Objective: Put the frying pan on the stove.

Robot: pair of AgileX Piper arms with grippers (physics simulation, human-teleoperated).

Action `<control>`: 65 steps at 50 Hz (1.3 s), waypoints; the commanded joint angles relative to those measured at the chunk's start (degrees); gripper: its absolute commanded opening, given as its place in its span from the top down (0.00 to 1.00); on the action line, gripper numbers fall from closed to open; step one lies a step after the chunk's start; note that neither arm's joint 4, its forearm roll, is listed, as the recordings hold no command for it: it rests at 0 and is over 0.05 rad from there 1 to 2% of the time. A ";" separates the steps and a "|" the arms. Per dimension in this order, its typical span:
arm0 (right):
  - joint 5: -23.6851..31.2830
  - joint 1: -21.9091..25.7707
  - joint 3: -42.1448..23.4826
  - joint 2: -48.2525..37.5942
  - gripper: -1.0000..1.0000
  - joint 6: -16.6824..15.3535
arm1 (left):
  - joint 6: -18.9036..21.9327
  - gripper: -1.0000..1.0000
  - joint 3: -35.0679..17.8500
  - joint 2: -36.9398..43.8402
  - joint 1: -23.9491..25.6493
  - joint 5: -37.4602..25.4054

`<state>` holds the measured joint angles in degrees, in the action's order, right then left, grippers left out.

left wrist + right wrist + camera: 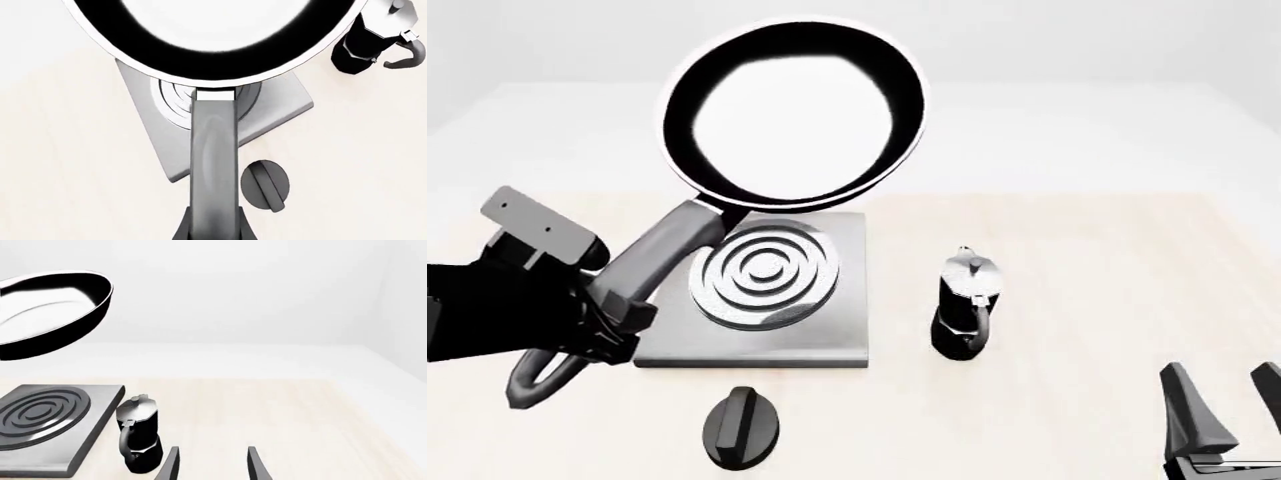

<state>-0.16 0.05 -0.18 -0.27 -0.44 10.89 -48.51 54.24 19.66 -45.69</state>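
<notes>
The left hand [607, 305] grips the pan [794, 115] by its handle, holding it in the air above the stove [841, 335], so only lowering and release remain; the right hand [1224, 400] idles open.

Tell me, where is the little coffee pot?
In the front view, the coffee pot stands upright on the table, just right of the stove and apart from it.

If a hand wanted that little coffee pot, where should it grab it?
Probably around the moka pot's dark lower body, coming from the right, where the open right hand waits. It stands upright, apart from the stove. Its handle looks small and curved, a poorer hold than the body.
</notes>
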 commanded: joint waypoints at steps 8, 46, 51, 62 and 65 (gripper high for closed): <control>0.00 0.00 0.00 0.00 0.00 0.01 | -4.60 1.00 5.86 -5.08 -0.11 1.96; 0.00 0.00 0.00 0.00 0.00 0.00 | -1.85 1.00 12.06 -10.06 -3.75 -0.42; -0.01 -0.01 0.00 0.01 0.00 0.03 | -0.17 1.00 13.05 -10.39 -5.37 -0.98; 0.00 0.00 0.00 0.00 0.00 0.00 | 1.01 1.00 12.87 -9.16 -5.66 -0.37; 0.00 0.00 0.00 0.00 0.00 0.00 | 1.43 1.00 12.66 -8.23 -5.88 0.00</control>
<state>-0.17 0.05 -0.18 -0.27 -0.44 10.22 -34.52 45.50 14.47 -46.59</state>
